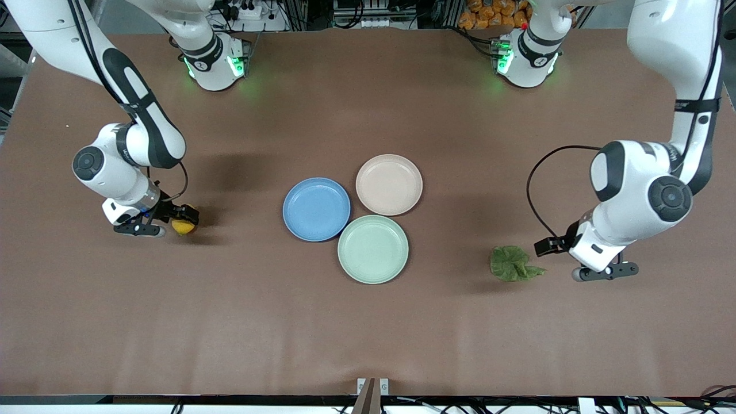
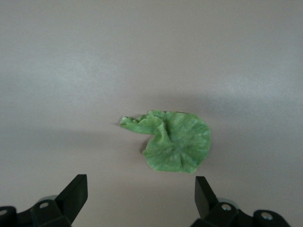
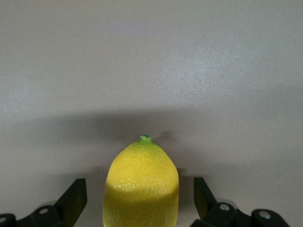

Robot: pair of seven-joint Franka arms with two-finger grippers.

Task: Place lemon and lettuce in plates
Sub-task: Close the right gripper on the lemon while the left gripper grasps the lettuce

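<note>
The lemon (image 1: 184, 227) lies on the brown table toward the right arm's end. My right gripper (image 1: 176, 223) is low around it, open. In the right wrist view the lemon (image 3: 142, 182) stands between the two fingers with a gap on each side of my right gripper (image 3: 140, 201). The lettuce (image 1: 510, 263) lies flat on the table toward the left arm's end. My left gripper (image 1: 560, 260) is beside it, open and empty. In the left wrist view the lettuce (image 2: 177, 142) lies just ahead of my left gripper (image 2: 140, 198). The blue plate (image 1: 316, 209) and the beige-pink plate (image 1: 389, 184) sit mid-table, both bare.
A pale mint-green plate (image 1: 373, 249) sits touching the other two plates, nearer to the front camera. The three plates form a tight cluster between the two grippers. A black cable loops from the left arm's wrist above the table.
</note>
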